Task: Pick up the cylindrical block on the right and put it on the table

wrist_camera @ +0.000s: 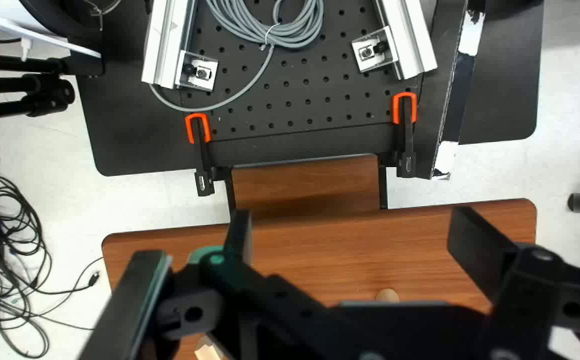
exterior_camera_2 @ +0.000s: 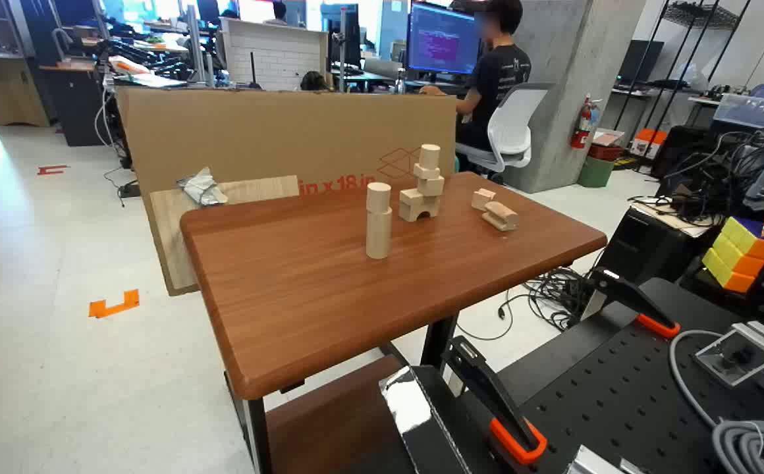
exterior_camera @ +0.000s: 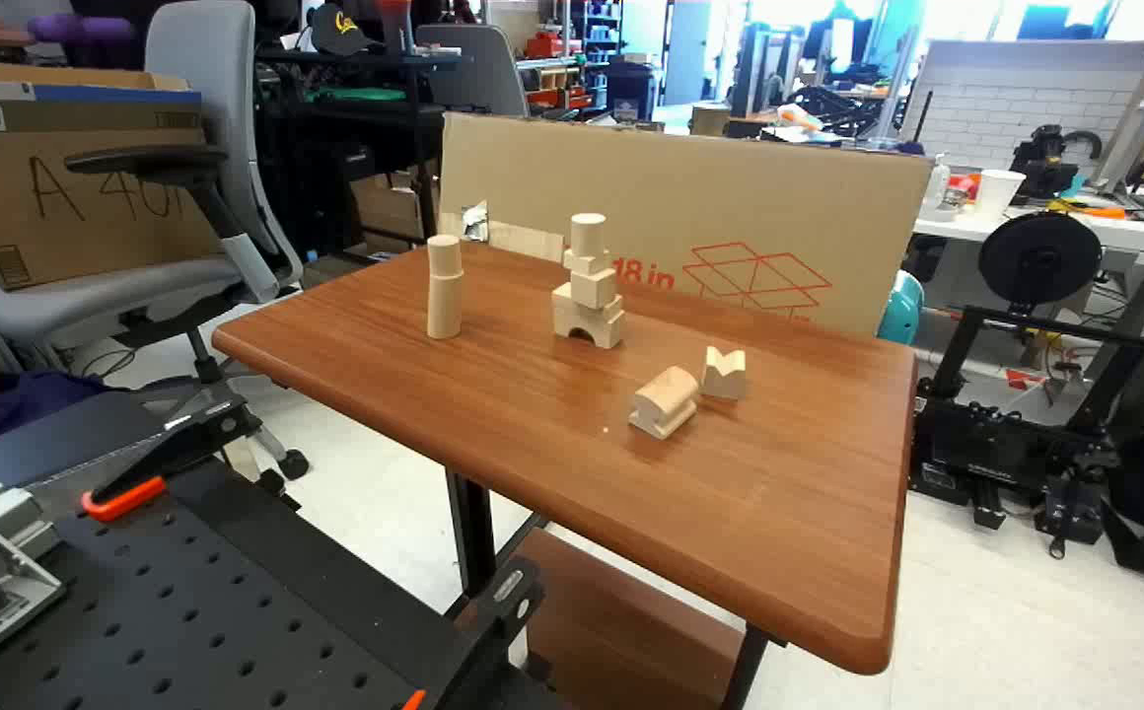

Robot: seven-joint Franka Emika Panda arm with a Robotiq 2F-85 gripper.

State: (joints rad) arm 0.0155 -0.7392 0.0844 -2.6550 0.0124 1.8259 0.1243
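Two short pale wooden cylindrical blocks show in both exterior views. The right-hand cylindrical block [exterior_camera: 588,236] [exterior_camera_2: 429,157] stands upright on top of a stack of angular blocks [exterior_camera: 592,291] [exterior_camera_2: 421,194]. The left-hand cylindrical block [exterior_camera: 445,256] [exterior_camera_2: 378,197] stands on a taller slender post [exterior_camera: 444,311] [exterior_camera_2: 379,235]. Both stacks rest on the reddish-brown table [exterior_camera: 779,532] [exterior_camera_2: 290,289] [wrist_camera: 320,250]. My gripper [wrist_camera: 350,230] shows only in the wrist view, open and empty above the table. A round wooden top [wrist_camera: 387,295] peeks out over its body there; which stack it belongs to is hard to tell.
A rounded wooden block [exterior_camera: 666,402] [exterior_camera_2: 500,215] and a notched block [exterior_camera: 725,373] [exterior_camera_2: 483,199] lie right of the stacks. A cardboard sheet [exterior_camera: 779,197] [exterior_camera_2: 257,131] stands behind the table. The black perforated workbench [exterior_camera: 237,592] [exterior_camera_2: 606,408] [wrist_camera: 300,95] carries orange-tipped clamps [wrist_camera: 404,110].
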